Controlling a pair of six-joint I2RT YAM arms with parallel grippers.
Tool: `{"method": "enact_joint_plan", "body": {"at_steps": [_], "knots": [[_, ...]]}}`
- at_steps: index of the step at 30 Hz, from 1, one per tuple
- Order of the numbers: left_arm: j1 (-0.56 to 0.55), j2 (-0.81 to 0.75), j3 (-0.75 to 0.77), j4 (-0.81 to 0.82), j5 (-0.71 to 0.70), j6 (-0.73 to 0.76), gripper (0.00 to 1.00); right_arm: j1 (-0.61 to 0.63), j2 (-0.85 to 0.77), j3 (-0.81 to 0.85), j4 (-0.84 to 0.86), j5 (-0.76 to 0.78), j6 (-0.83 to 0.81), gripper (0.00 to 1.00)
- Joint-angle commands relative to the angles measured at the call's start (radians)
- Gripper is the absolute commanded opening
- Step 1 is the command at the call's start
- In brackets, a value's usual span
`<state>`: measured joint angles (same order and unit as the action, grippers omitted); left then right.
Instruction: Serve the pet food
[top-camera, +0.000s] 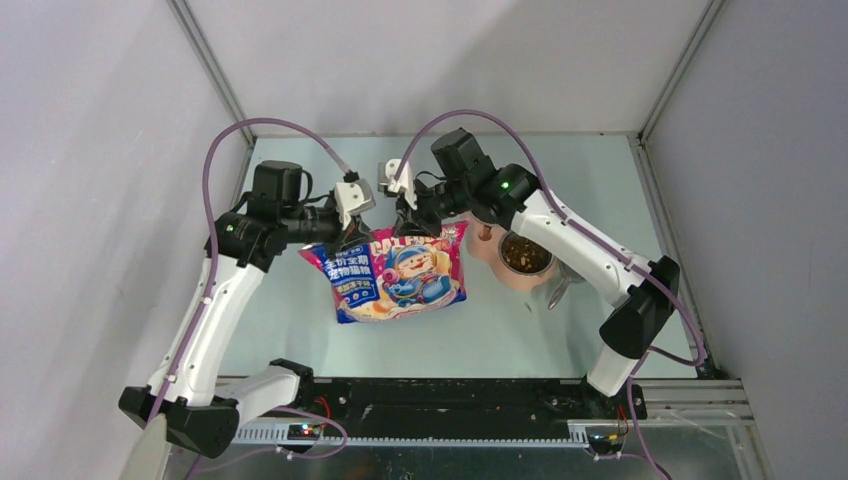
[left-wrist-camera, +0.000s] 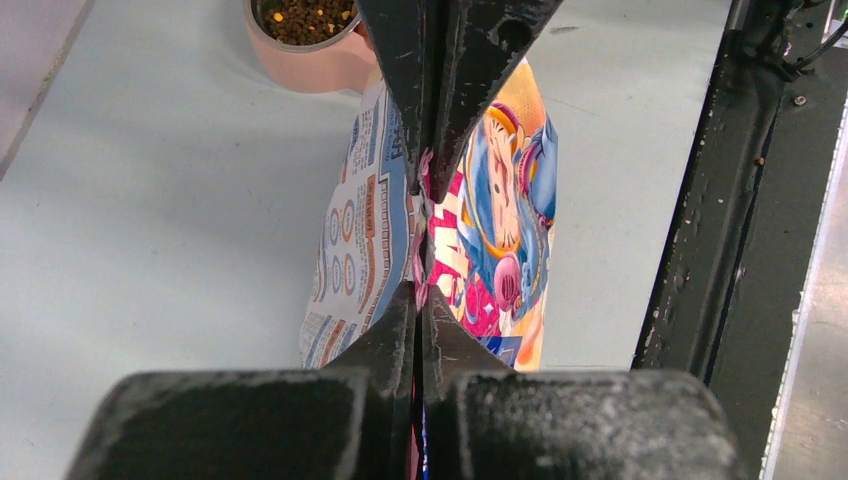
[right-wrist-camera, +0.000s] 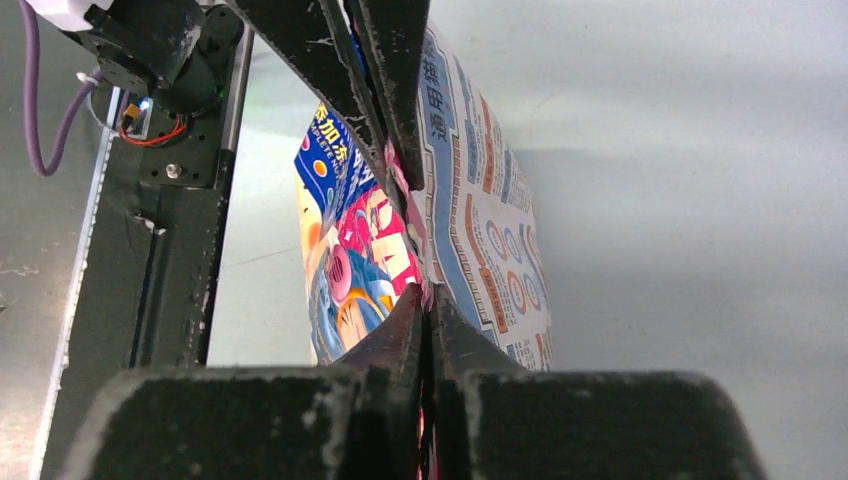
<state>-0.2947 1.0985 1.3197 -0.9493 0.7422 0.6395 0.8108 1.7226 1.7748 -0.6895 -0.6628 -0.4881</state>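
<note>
Pale blue-green table (top-camera: 290, 340), plain grey walls (top-camera: 100, 120), metal corner posts (top-camera: 212, 65) | left gripper (top-camera: 350, 236) clamped on cartoon bag (top-camera: 400, 278), upper-left edge | right gripper (top-camera: 409, 226) pinching bag top | pet food (top-camera: 524, 253) in pink bowl (top-camera: 520, 282), centre-right.

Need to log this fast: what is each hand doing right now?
Left hand: closed, pinching the printed bag by its top edge.
Right hand: closed, pinching the same bag's top edge.
</note>
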Motion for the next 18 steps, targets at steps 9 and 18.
{"method": "enact_joint_plan", "body": {"at_steps": [9, 18], "knots": [[-0.006, -0.039, -0.003, -0.004, -0.002, 0.031, 0.00, -0.070, -0.088, -0.013, -0.080, 0.041, -0.111, 0.01], [-0.006, -0.040, -0.006, -0.005, -0.008, 0.031, 0.00, -0.103, -0.158, -0.060, -0.074, 0.090, -0.113, 0.22]]}}
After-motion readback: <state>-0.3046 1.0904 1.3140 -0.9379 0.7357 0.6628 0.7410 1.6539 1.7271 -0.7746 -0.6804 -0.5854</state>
